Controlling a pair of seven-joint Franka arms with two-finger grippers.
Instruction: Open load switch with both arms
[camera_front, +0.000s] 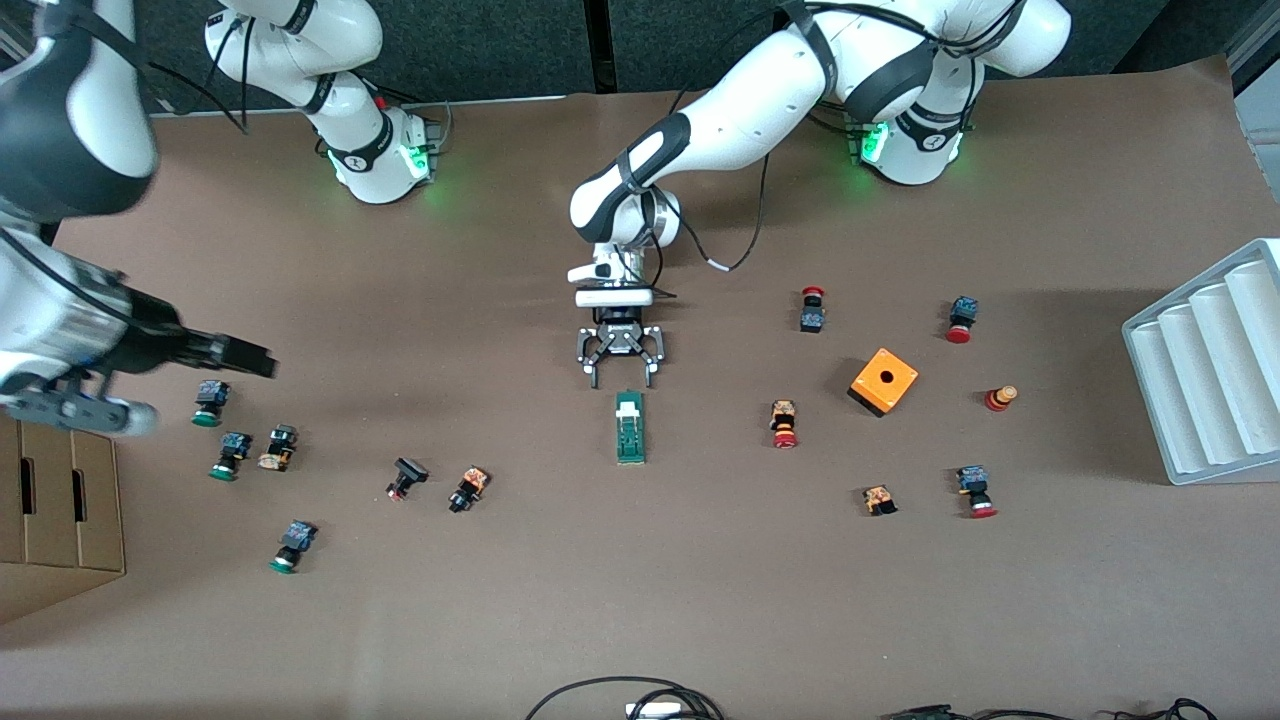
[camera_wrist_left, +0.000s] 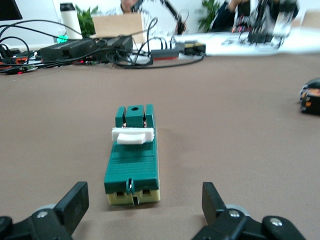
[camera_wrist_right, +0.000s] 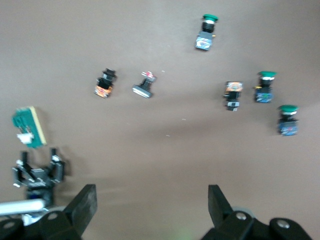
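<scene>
Left claw (camera_front: 620, 378) wide, empty beside load switch (camera_front: 630, 428); right claw (camera_front: 245, 356) wide, well apart: unbraced switch may skid.

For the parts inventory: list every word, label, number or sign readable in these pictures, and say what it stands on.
No text can be read anywhere.
Load switch: no legible print on its green body or white piece.
Push-buttons, such as the red-capped one: any markings too small to read.
Orange cube: plain, only a hole.
Cardboard box: no print seen.
Arm bases: a small emblem, no readable words.
</scene>
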